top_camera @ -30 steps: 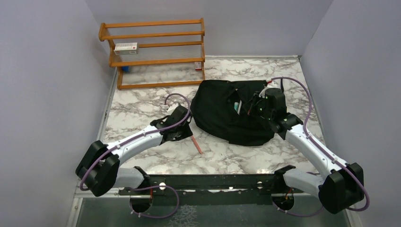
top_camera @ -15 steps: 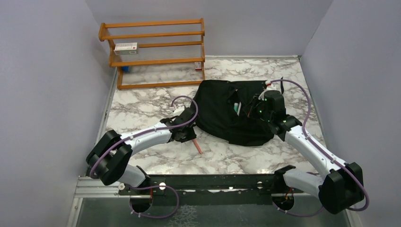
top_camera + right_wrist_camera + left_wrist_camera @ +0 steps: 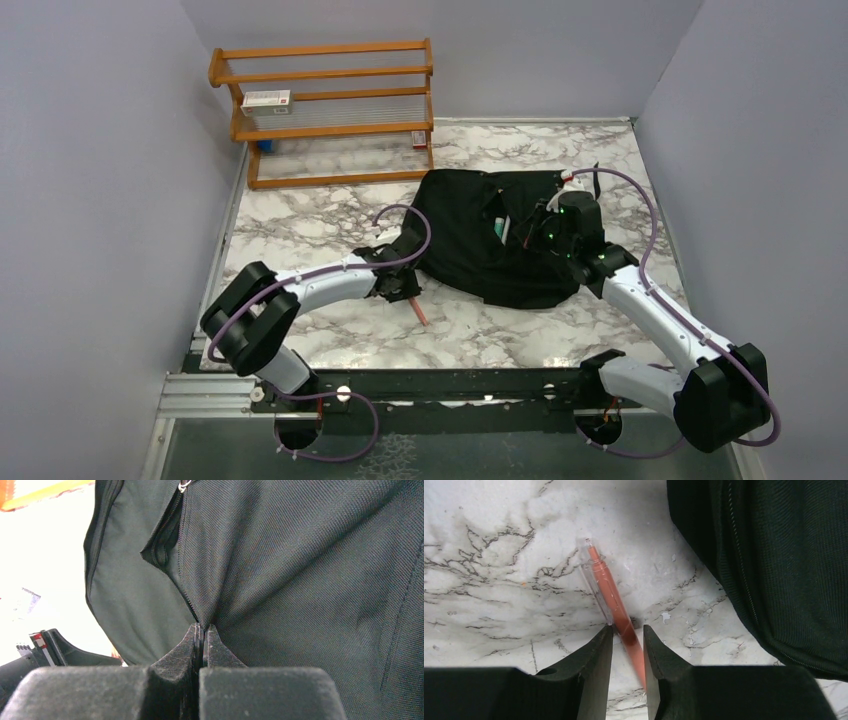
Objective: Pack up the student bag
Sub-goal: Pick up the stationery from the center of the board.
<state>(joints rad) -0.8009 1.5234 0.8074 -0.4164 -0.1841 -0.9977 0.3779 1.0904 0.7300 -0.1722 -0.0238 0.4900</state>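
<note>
Closely spaced but not touching, the fingers (image 3: 594, 665) of the left gripper (image 3: 628, 630) stand on either side of an orange pen (image 3: 603, 582). The pen lies flat on the marble table (image 3: 499, 530), with a sliver of gap visible at each side, so no clamp is evident. Near the pen lies the edge of the student bag (image 3: 470, 255), a black backpack slumped on the right half of the table. The right gripper (image 3: 203, 628) has its fingers pressed together on a fold of the bag's fabric, just beside a zipper (image 3: 165, 545). A wooden rack (image 3: 330, 110) stands against the back wall at far left.
</note>
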